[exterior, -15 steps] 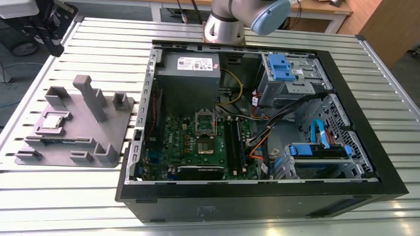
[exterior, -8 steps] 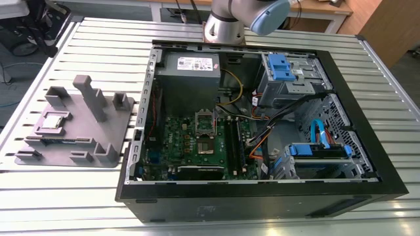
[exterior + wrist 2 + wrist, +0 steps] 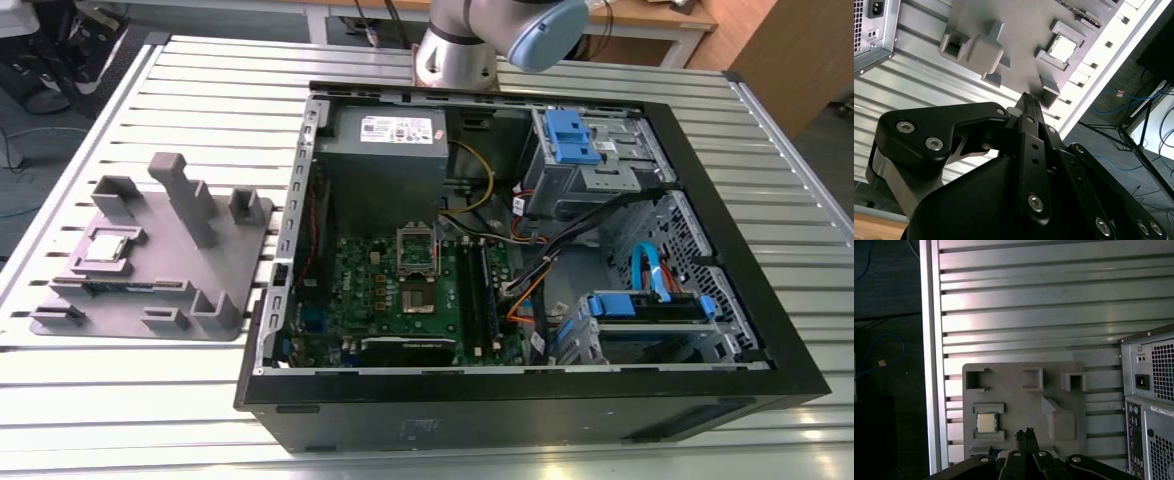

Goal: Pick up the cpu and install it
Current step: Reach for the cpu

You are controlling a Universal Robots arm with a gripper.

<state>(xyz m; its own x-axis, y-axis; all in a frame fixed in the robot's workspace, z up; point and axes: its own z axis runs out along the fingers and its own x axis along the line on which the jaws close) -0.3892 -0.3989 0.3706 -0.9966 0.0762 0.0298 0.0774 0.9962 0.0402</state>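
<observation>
My pincer [image 3: 1024,432], tips closed on nothing, hangs above the grey holder [image 3: 1014,402]; the cpu [image 3: 987,423] lies flat in its pocket, offset sideways from my tips

Silver arm [image 3: 451,62] with pale-blue joint cap [image 3: 550,32]; matte black pincer [image 3: 1030,100], silver screw heads [image 3: 1036,202].

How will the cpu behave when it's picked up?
Probably stiff and light: the cpu is a small flat metal-topped square. Its shiny top may be slippery. Framed by a recess in the grey holder, it likely won't slide.
</observation>
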